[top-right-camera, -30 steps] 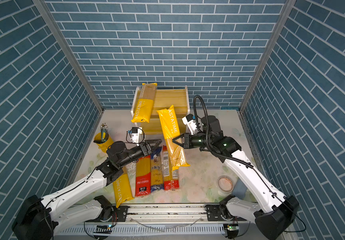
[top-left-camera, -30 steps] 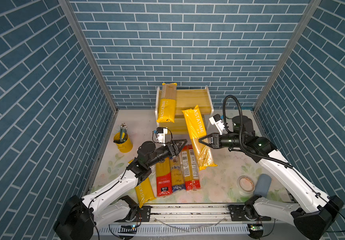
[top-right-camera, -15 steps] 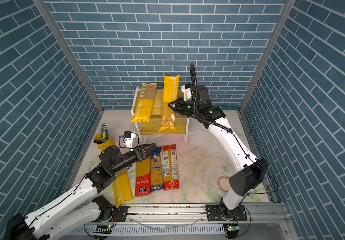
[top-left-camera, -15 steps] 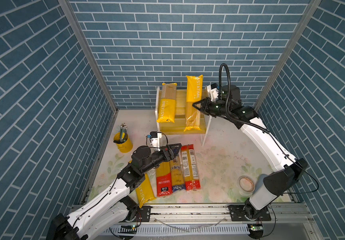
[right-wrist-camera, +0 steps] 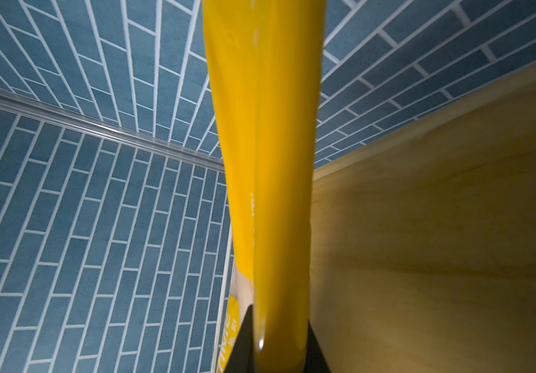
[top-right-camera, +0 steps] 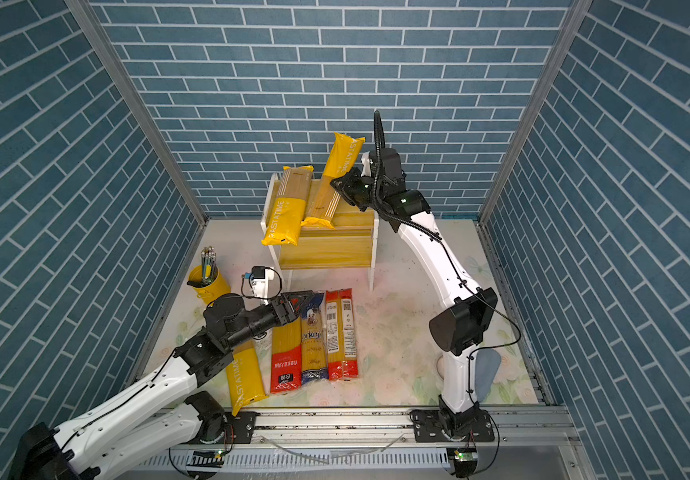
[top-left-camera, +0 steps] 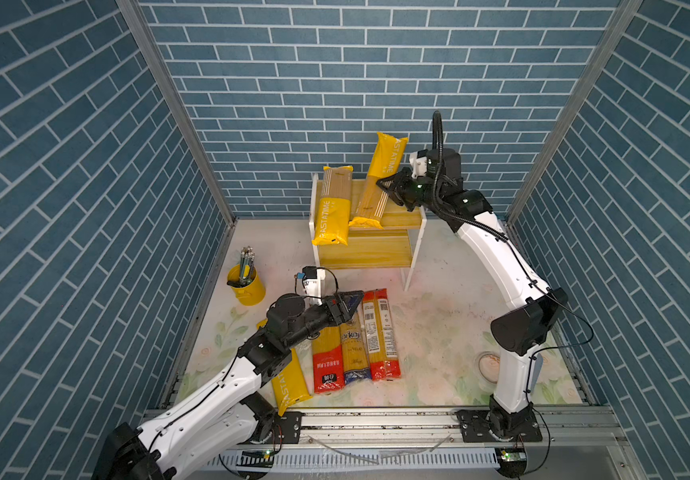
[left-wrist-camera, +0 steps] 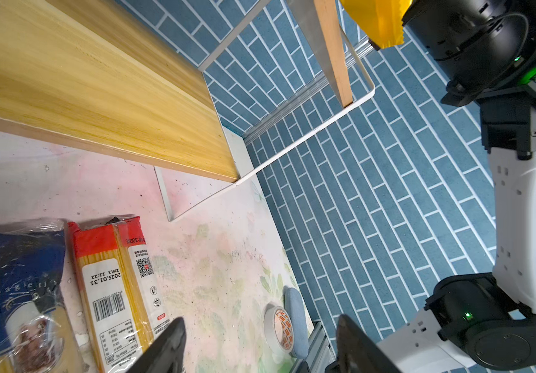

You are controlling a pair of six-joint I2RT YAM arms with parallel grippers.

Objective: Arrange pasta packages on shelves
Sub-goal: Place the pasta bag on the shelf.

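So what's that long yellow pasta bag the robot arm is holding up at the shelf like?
The long flat yellow-and-tan pasta bag has PASTATIME in white on its shiny yellow upper half, and its lower half is tan with thin stripes. It looks like smooth plastic film. It stands tilted, its top end up in front of the brick wall, and its bottom end seems to rest on the top board of the yellow wooden shelf rack. The right gripper is shut on its middle.

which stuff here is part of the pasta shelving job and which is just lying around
Job: shelf rack; first PASTATIME bag lying on it; second PASTATIME bag in the right claw; on the floor, third PASTATIME bag, two red-ended bags, a blue-ended bag.
Lying about: yellow pencil cup; tape roll; grey-blue object beside it.
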